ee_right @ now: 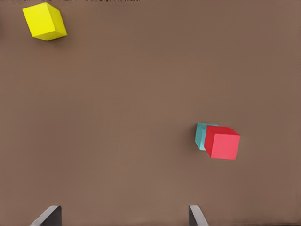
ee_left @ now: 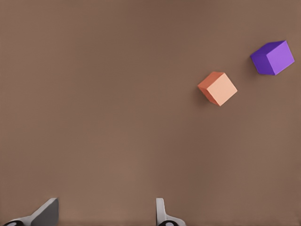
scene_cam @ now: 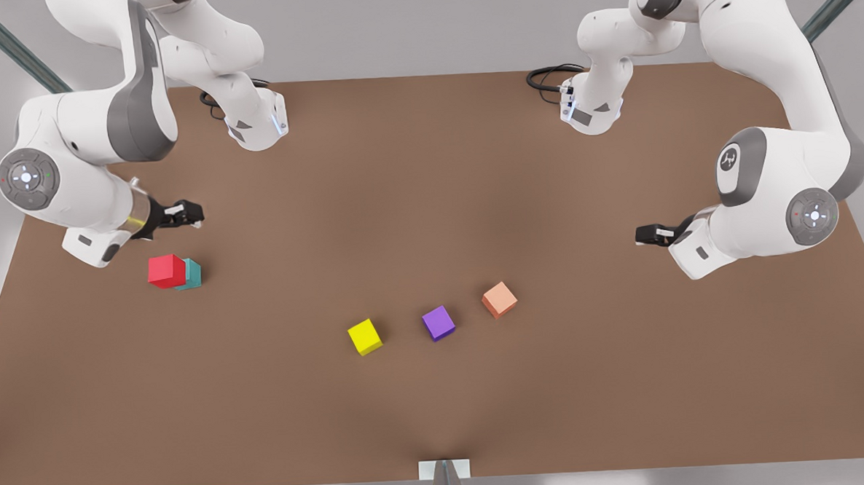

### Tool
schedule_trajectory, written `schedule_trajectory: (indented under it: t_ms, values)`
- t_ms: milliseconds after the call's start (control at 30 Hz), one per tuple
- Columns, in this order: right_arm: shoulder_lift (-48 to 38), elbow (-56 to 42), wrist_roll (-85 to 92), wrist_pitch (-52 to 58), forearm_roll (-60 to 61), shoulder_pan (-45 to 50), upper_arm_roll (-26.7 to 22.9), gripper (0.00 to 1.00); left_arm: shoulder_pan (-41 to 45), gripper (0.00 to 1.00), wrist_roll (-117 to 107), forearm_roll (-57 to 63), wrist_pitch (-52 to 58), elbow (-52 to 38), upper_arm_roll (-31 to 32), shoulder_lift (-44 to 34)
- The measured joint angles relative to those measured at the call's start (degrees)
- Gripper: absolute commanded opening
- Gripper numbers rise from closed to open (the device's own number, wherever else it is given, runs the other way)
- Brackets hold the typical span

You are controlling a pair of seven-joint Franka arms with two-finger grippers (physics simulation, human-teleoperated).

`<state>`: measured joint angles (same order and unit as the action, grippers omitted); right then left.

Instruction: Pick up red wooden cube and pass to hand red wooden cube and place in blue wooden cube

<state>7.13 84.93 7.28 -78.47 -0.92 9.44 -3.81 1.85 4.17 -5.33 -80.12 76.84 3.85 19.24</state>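
Observation:
The red wooden cube (scene_cam: pixel 166 271) (ee_right: pixel 222 143) rests on the blue wooden cube (scene_cam: pixel 193 274) (ee_right: pixel 201 135), a teal block that peeks out from one side beneath it, at the front view's left. My right gripper (scene_cam: pixel 194 213) (ee_right: pixel 123 215) hovers just behind that stack, open and holding nothing. At the front view's right, my left gripper (scene_cam: pixel 640 235) (ee_left: pixel 104 214) waits above bare table, also open and holding nothing.
A yellow cube (scene_cam: pixel 365 336) (ee_right: pixel 45 21), a purple cube (scene_cam: pixel 438 322) (ee_left: pixel 273 57) and a salmon-orange cube (scene_cam: pixel 499 299) (ee_left: pixel 217 88) lie in a row near the middle of the brown table (scene_cam: pixel 430 199). Both arm bases stand at the far edge.

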Motion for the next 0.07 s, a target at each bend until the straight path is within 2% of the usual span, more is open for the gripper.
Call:
schedule_trajectory:
  t_ms: [67]
  values:
    - [-0.15, 0.00, -1.36, -0.34, -0.38, -0.06, 0.02, 1.00, -0.02, 1.00, 0.00, -0.07, 0.06, 0.00, 0.00, 0.05]
